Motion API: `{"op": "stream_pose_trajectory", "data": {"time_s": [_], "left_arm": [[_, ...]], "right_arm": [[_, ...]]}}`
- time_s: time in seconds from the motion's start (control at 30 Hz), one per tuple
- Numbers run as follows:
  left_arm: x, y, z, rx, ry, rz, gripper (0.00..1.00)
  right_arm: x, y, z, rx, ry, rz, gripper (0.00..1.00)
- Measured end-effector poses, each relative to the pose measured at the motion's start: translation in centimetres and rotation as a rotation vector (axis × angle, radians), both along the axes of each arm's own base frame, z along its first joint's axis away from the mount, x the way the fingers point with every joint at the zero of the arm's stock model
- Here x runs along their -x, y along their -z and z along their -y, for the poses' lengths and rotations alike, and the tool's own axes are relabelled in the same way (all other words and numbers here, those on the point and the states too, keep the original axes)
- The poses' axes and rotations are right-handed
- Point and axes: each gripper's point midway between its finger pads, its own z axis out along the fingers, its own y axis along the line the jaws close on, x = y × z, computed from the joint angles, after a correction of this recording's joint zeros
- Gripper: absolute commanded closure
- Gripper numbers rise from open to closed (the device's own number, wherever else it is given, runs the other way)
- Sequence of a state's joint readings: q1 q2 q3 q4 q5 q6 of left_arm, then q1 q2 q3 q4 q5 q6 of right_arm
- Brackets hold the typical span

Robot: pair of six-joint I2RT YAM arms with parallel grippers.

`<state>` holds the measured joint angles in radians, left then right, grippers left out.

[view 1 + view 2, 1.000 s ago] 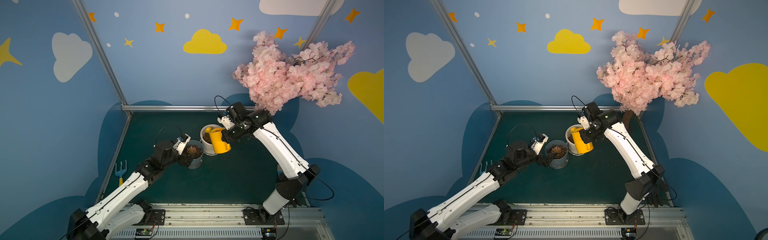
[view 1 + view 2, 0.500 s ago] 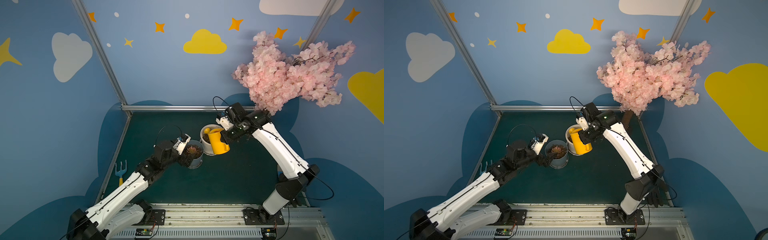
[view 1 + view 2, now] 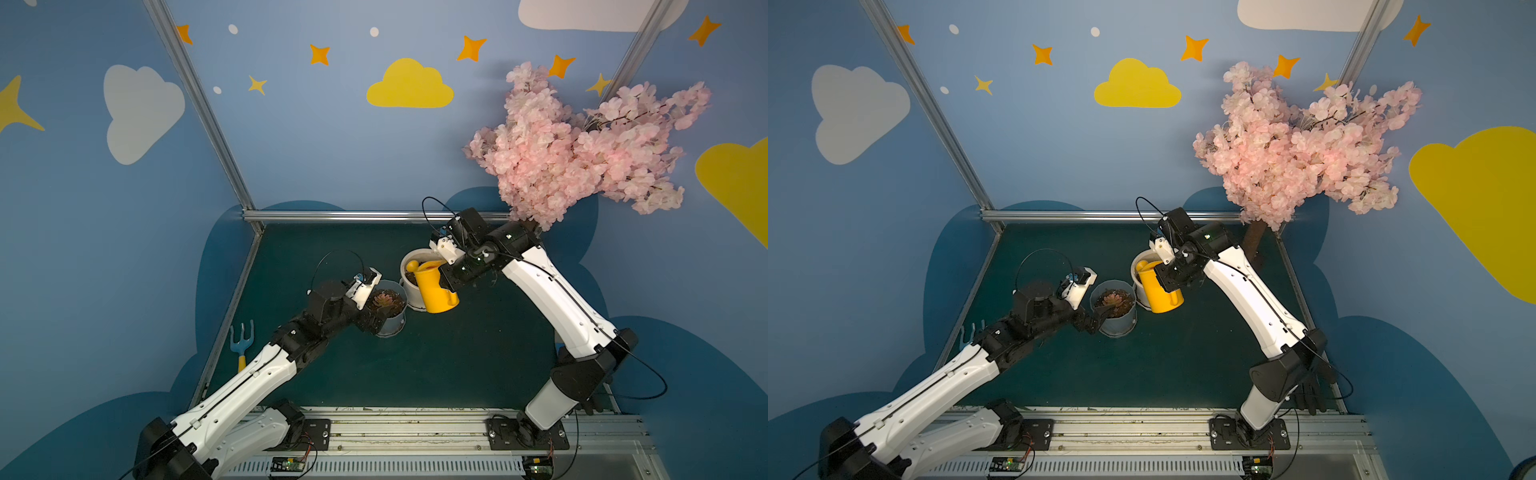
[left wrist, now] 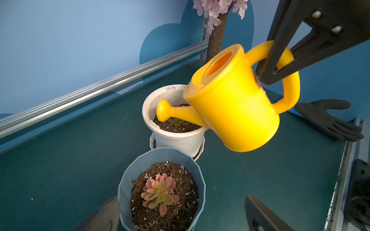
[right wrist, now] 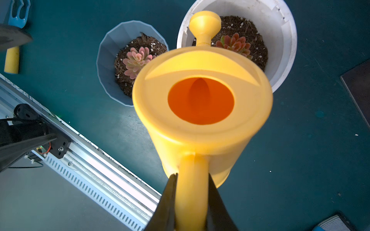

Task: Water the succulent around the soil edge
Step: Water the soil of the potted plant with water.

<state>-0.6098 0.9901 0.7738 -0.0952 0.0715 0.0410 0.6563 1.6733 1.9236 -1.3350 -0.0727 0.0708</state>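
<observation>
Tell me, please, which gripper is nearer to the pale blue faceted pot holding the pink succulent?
Left. The left gripper is open astride the pale blue pot; the right gripper is farther off, beside the round white pot, gripping the yellow watering can by its handle.

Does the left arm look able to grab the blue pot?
Likely yes: the left pincer stands open around the blue pot, nothing between; the watering can is aside, over the white pot.

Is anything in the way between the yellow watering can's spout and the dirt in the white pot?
No, nothing visible. The watering can is tipped, and its spout hangs over bare soil within the white pot, beside the succulent.
</observation>
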Motion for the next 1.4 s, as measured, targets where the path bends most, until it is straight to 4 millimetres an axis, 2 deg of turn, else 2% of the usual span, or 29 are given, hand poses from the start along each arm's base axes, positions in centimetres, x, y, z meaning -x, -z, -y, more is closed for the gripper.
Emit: {"op": "stream_pose_trajectory", "data": {"time_s": [0.23, 1.4], "left_arm": [[0.0, 0.0, 0.0, -0.001, 0.0, -0.001, 0.0], [0.0, 0.0, 0.1, 0.001, 0.004, -0.002, 0.0]], "right_arm": [[0.5, 0.5, 0.0, 0.012, -0.007, -0.015, 1.0], [3.0, -0.3, 1.0, 0.002, -0.007, -0.004, 1.0]]}}
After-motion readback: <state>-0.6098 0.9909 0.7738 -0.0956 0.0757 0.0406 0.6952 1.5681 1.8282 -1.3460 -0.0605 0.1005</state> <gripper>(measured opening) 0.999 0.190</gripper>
